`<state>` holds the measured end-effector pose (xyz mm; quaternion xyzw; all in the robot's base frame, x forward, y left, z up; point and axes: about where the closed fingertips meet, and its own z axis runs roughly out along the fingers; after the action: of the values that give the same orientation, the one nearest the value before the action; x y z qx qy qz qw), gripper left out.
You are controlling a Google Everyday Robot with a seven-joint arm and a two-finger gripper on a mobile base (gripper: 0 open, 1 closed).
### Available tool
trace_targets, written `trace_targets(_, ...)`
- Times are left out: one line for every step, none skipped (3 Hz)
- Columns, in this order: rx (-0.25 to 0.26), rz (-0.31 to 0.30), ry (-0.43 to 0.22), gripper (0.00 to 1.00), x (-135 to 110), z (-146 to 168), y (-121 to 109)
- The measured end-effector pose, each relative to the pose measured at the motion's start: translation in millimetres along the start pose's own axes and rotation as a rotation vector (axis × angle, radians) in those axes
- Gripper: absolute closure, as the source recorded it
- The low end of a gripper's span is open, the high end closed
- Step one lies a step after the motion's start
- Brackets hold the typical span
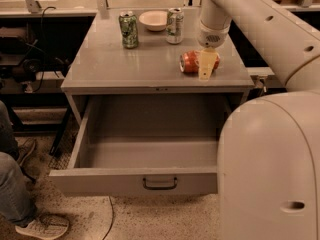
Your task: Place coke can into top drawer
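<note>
Coke can (189,62) on its side, right part of surface (110,66). Gripper (204,72) down against it; grip cannot tell. Green can (129,30), bowl (153,20), white-green can (174,26) behind. Top drawer (115,181) open below.

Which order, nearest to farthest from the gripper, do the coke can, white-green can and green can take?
The gripper hangs over the cabinet top, at its right side.
1. coke can, lying right beside the gripper.
2. white-green can, standing further back.
3. green can, back left.
</note>
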<state>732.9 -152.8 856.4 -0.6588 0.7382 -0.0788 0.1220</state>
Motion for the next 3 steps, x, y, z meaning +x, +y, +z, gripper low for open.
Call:
trace_targets(-0.019, -0.002, -0.004, 0.36, -3, 8, 1)
trace_targets(-0.031, -0.001, -0.01, 0.59, -5, 13, 2)
trace_targets(-0.012, 0.001, -0.037, 0.83, -4, -1, 6)
